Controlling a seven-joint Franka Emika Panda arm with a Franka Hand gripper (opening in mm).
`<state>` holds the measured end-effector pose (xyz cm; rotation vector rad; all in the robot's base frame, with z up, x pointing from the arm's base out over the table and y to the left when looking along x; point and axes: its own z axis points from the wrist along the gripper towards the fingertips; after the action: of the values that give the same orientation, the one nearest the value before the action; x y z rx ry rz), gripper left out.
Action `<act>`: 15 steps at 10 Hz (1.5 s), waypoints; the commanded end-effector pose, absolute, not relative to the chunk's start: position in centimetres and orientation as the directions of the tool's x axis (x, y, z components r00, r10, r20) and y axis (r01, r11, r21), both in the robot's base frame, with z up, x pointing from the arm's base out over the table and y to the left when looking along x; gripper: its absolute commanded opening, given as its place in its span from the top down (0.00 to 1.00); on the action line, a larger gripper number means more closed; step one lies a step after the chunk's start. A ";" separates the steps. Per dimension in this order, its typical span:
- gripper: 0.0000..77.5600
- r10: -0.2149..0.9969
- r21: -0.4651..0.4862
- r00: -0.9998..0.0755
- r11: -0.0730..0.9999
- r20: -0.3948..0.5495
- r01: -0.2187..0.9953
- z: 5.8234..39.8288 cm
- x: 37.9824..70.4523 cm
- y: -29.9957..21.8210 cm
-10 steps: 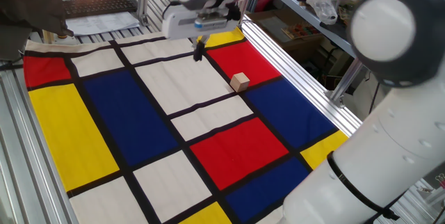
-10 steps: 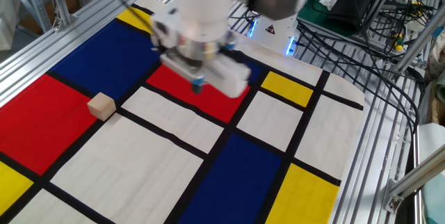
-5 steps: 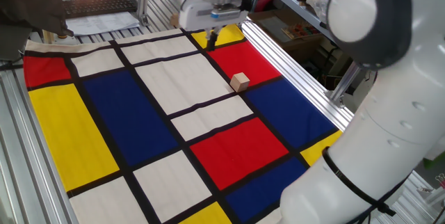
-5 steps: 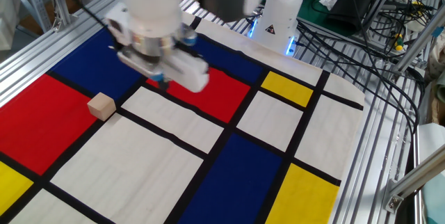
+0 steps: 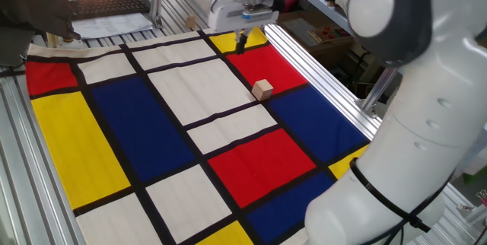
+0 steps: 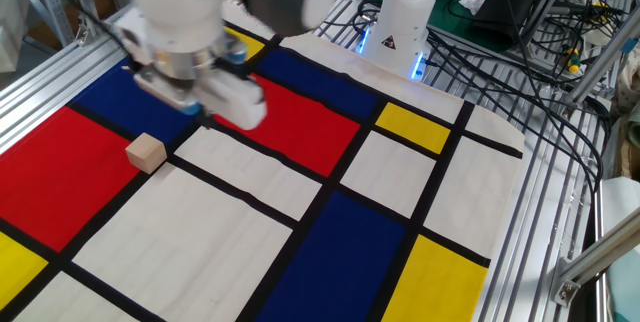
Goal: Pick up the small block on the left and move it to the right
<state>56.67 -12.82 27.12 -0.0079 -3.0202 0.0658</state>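
The small block is a plain tan wooden cube lying on a red patch of the coloured cloth near the right rail. It also shows in the other fixed view, on the left. My gripper hangs above the border of the yellow and red patches, behind the block and apart from it. Its dark fingers stand together at the middle of the white hand, with nothing between them. In the other fixed view my gripper is motion-blurred, just up and right of the block.
The cloth of red, blue, yellow and white patches covers the table. Aluminium rails frame it. A keyboard and papers lie at the back. Cables and the robot base stand at one end.
My gripper has swept across the cloth toward the block's side: rightward and back in one fixed view, leftward in the other. The block has not moved.
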 end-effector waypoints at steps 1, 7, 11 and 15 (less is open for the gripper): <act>1.00 0.062 -0.056 -0.997 0.997 0.054 0.059 24.8 59.0 -18.0; 1.00 0.058 -0.072 -0.996 0.996 0.067 0.053 26.0 58.3 -18.8; 1.00 0.028 -0.064 -1.000 0.998 0.004 0.028 23.9 57.2 -25.0; 1.00 0.061 -0.061 -0.998 0.996 0.005 0.061 21.5 57.7 -24.8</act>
<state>57.43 -23.60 24.16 -0.0743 -3.0998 0.0950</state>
